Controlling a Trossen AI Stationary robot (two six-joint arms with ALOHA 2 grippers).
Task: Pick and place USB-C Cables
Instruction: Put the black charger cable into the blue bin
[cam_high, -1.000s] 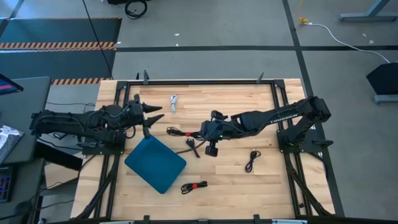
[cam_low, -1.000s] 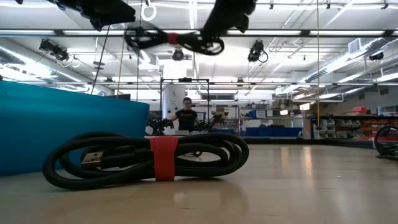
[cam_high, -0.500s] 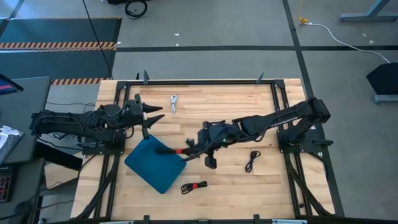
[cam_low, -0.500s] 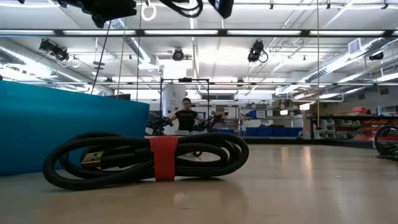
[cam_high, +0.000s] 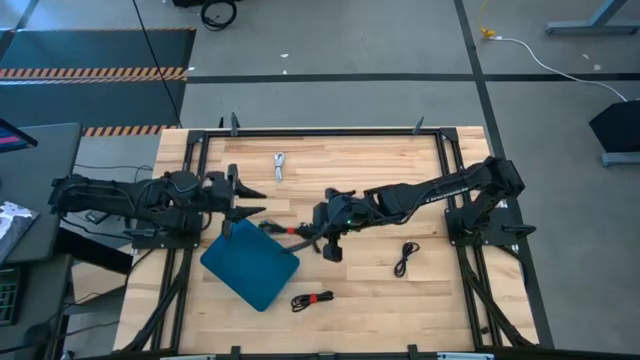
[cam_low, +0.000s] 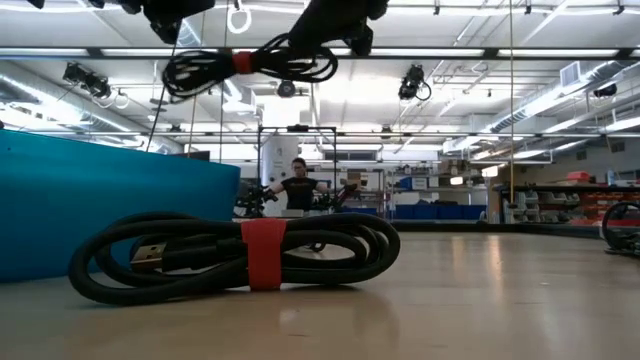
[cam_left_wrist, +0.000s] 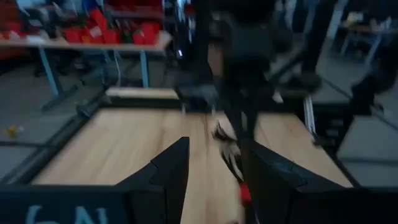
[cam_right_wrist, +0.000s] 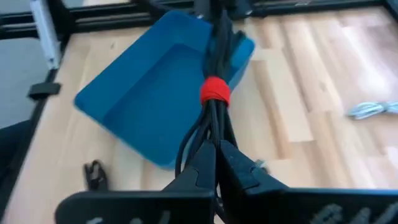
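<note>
Right gripper: your jaws are clenched on the carried cable, a black bundle with a red band, held at one end so the rest trails out towards the blue tray.
Position: in the high view the bundle hangs off the table, just beside the tray's far right edge, not yet over the basin.
Left gripper: moving just beside the tray's far edge, jaws spread, holding nothing.
Other cables: a second red-banded cable lies on the table beside the tray; a black cable sits near the right arm's base; a white cable lies at the far side.
Handling: light, floppy, loops sag and swing; you'd do better gripping near the band, where the strands are tied together.
Risk: loose end could snag the tray rim, judging by how close it dangles.
</note>
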